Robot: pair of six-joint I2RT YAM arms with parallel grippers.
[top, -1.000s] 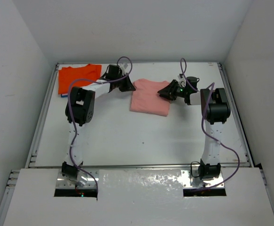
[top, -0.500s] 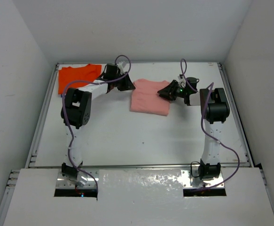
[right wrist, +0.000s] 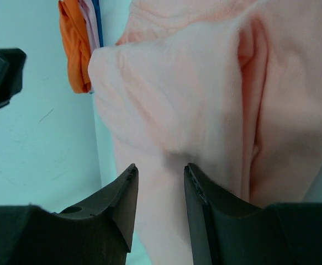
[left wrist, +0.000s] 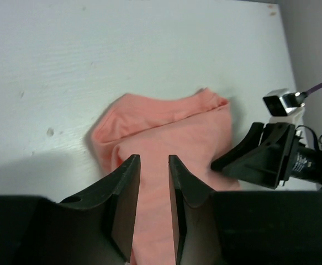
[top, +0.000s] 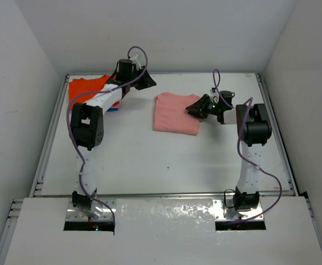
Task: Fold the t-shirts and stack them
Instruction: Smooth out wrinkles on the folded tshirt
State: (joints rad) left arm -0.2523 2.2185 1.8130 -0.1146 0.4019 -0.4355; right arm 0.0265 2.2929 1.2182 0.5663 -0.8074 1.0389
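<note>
Left gripper hangs over the far part of the bench, between the two shirts and just off the far-left corner of the salmon-pink t-shirt. In its wrist view the jaws of the left gripper stand a little apart with nothing between them, and the pink cloth lies below them.

The salmon-pink t-shirt sits at the far middle of the bench, folded into a rough rectangle with a rumpled far edge. The right gripper is at its right edge, low against the cloth; from the left wrist it shows as a black block beside the shirt. In the right wrist view its jaws are parted, with the pink fabric filling the gap and running on beyond. I cannot tell whether the fingertips press on the cloth.

The orange t-shirt lies in the far-left corner, well apart from the pink one and partly hidden by the left arm. From the right wrist it shows folded, with a thin blue edge just beside it.
</note>
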